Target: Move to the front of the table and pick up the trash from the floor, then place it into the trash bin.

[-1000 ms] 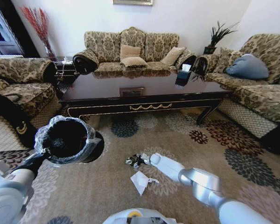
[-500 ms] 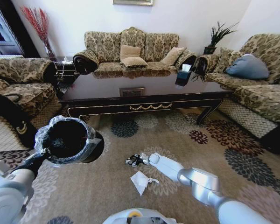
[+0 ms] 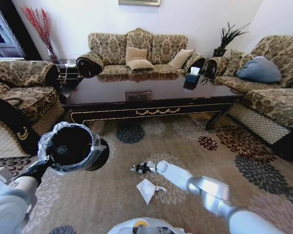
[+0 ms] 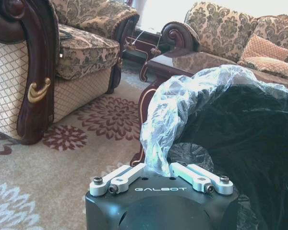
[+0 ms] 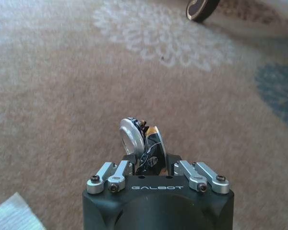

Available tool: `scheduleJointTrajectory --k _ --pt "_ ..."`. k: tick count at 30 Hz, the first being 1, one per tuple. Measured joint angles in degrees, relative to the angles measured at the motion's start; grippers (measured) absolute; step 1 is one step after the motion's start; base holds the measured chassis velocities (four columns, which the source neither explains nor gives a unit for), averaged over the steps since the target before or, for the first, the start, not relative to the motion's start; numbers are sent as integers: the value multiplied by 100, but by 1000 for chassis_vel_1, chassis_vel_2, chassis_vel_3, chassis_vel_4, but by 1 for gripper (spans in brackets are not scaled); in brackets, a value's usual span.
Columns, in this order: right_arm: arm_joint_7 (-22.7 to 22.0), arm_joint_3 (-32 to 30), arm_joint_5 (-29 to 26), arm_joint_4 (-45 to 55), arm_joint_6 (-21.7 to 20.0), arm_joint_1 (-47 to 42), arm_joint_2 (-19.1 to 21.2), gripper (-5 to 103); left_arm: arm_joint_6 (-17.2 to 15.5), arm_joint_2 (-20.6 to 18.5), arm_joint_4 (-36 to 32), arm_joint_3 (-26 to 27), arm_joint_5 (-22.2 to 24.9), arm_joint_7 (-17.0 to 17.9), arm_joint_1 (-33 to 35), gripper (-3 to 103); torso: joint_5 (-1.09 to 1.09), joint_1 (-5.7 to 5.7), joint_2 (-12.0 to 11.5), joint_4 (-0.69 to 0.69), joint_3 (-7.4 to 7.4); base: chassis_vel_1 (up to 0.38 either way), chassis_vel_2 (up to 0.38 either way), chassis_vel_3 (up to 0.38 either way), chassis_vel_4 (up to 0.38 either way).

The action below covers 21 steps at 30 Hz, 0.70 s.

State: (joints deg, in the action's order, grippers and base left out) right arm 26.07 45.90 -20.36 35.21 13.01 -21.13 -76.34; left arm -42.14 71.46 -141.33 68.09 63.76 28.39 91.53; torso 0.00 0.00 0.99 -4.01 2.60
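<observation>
- Robot is sitting in front of the table [image 3: 151,100], which spans the upper middle of the head frame; the drive-up part looks done.
- Right gripper [image 3: 142,168] is reaching low over the carpet [image 3: 112,195] at lower centre of the head frame.
- In the right wrist view its fingers [image 5: 134,167] are closing around a small crushed silvery-dark piece [image 5: 139,143]; the piece is sitting between them, jaws nearly together on it.
- Cannot tell whether the piece is clear of the carpet yet, so judging it gripped but not carried.
- Left gripper [image 4: 162,173] is pinching the bag-lined rim of the bin [image 3: 72,146], jaws narrow on the plastic liner.
- Bin is sitting at left of the head frame, mouth open toward the camera, well apart from the right gripper.
- Bin interior is showing dark; cannot tell if anything is in it already.
- White paper [image 3: 147,189] is lying on the carpet just below the right gripper in the head frame, untouched.
- Its corner is also showing at the lower left of the right wrist frame.
- No bottle is identifiable in these frames.
- Judged progress: first pickup is underway, roughly early-middle of the task.
- Left to do, as a judgement: bring the piece over the bin mouth, drop it, then collect the paper and any other litter.
</observation>
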Motion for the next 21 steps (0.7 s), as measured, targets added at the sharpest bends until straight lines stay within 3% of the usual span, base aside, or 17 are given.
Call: scheduleJointTrajectory --k 6,10,11,15,21 --pt "42 -393 -108 951 451 324 480 32 0 -18 300 -376 -236 -10 -35 2 0 0 0 1 0 0 0 0 0" --pt "-110 -625 -431 1916 474 687 1202 32 0 -2 554 -787 -356 -9 -89 2 -1 0 0 0 0 0 0 0 0" --pt "-110 -625 -431 1916 474 687 1202 32 0 -2 554 -787 -356 -9 -89 2 -1 0 0 0 0 0 0 0 0" --pt "-515 -816 -1021 3415 352 1158 2057 32 0 -58 800 -1194 -231 2 -285 2 -1 0 0 -5 -1 0 0 0 0" --pt "-914 -753 -1500 4447 175 1512 2248 32 0 -205 1027 -1461 -236 30 -516 2 -2 0 -1 2 0 0 0 0 0"
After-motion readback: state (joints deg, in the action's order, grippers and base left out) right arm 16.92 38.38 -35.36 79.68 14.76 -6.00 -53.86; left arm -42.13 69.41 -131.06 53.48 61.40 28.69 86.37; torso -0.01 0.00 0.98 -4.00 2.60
